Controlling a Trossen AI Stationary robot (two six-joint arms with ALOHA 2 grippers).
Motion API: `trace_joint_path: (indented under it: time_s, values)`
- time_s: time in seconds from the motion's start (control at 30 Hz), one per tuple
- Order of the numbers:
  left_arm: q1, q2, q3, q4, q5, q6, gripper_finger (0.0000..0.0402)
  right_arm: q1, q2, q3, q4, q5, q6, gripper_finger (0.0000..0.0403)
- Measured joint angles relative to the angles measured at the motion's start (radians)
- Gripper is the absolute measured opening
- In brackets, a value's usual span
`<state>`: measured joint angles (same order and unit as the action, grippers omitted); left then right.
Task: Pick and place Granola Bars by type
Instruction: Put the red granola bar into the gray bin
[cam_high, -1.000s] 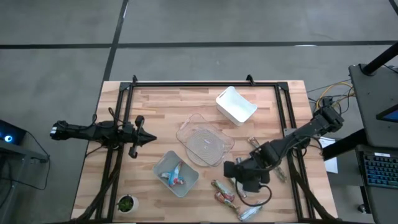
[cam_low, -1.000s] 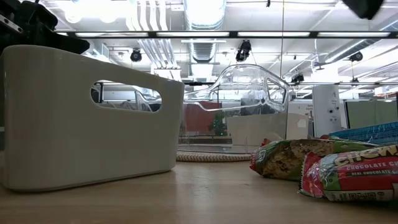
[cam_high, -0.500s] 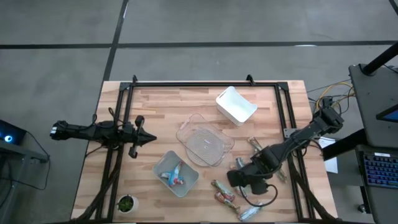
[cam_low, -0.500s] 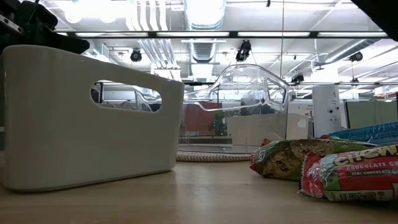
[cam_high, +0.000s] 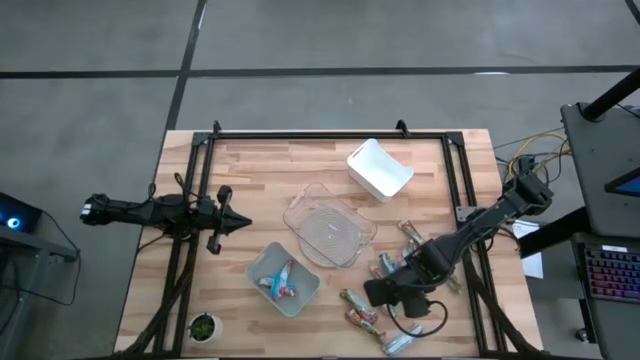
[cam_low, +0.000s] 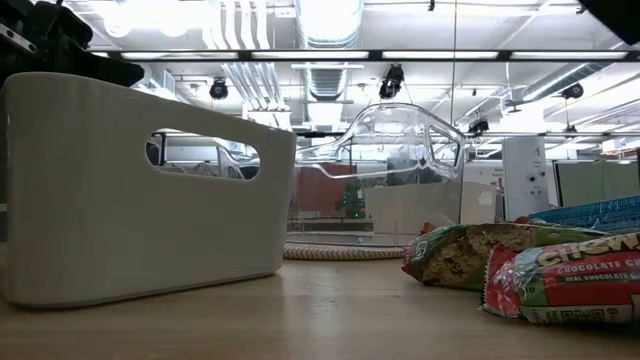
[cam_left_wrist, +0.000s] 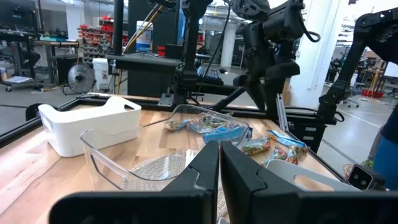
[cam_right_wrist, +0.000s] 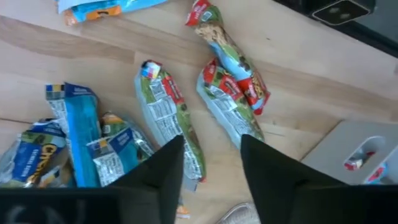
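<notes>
Several granola bars lie loose on the table's near right part (cam_high: 358, 308). In the right wrist view a green-and-white bar (cam_right_wrist: 169, 107), a red bar (cam_right_wrist: 235, 94) and blue bars (cam_right_wrist: 77, 124) lie flat on the wood. My right gripper (cam_high: 374, 292) hangs open above them, pointing steeply down. Its fingers (cam_right_wrist: 163, 169) stand over the ends of the green-and-white and red bars, touching nothing. The near bin (cam_high: 262, 262) holds a blue and a red bar (cam_high: 281, 281). At the table's left edge my left gripper (cam_high: 236, 222) waits shut and level.
A clear bin (cam_high: 328, 230) stands mid-table and a white bin (cam_high: 380, 168) behind it. More bars lie toward the right rail (cam_high: 410, 232). A small potted plant (cam_high: 203, 326) sits at the near left corner. Black frame rails (cam_high: 330, 135) edge the table.
My right gripper has sunk a little and gone toward the table's near edge, over the loose bars, rolling about its own line. Bars that it had covered beside the clear bin now show. The bars and bins have not moved.
</notes>
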<state>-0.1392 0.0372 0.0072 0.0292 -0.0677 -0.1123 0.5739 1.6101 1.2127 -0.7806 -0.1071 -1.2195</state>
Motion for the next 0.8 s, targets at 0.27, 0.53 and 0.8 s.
trace_joint_path:
  time_s: [0.27, 0.53, 0.8]
  values:
    - [0.0, 0.0, 0.0, 0.0, 0.0, 0.0, 0.0, 0.011, 0.035, -0.013, 0.02, 0.032, -0.158, 0.021]
    - [0.0, 0.0, 0.0, 0.0, 0.0, 0.0, 0.0, 0.011, 0.042, -0.067, 0.107, 0.084, -0.239, 0.0217]
    - [0.0, 0.0, 0.0, 0.0, 0.0, 0.0, 0.0, 0.012, 0.042, -0.119, 0.131, 0.085, -0.286, 0.0217]
